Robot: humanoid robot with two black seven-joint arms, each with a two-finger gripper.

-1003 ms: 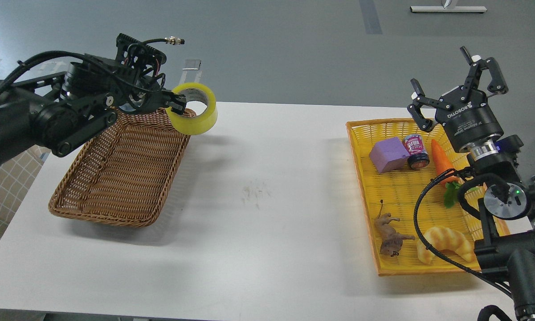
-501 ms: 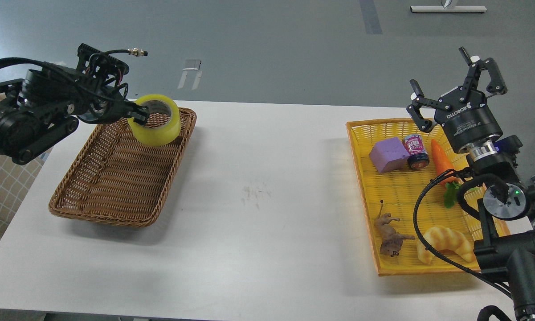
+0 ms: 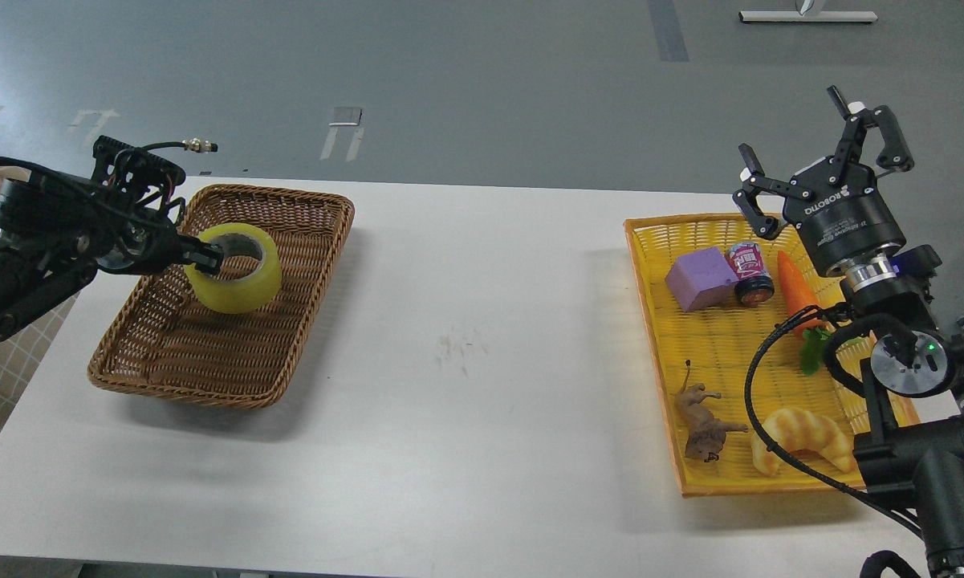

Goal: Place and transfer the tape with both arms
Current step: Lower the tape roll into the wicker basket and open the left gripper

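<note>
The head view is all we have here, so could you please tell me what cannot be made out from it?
- Whether the tape rests on the brown basket floor: its own body hides its underside.
- The left gripper fingers: dark, merging at the tape's rim.
- The can label: too small.
- The carrot leaves: behind right-arm cables.

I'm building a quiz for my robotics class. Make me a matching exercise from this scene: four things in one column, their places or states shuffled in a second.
Things:
1. tape
2. right gripper
3. croissant toy
4. purple block

Places or states:
A. near end of the yellow tray
B. fingers spread, holding nothing
C. over the wicker basket, held by the left gripper
D. far end of the yellow tray, beside the can

Pairs: 1-C, 2-B, 3-A, 4-D
</note>
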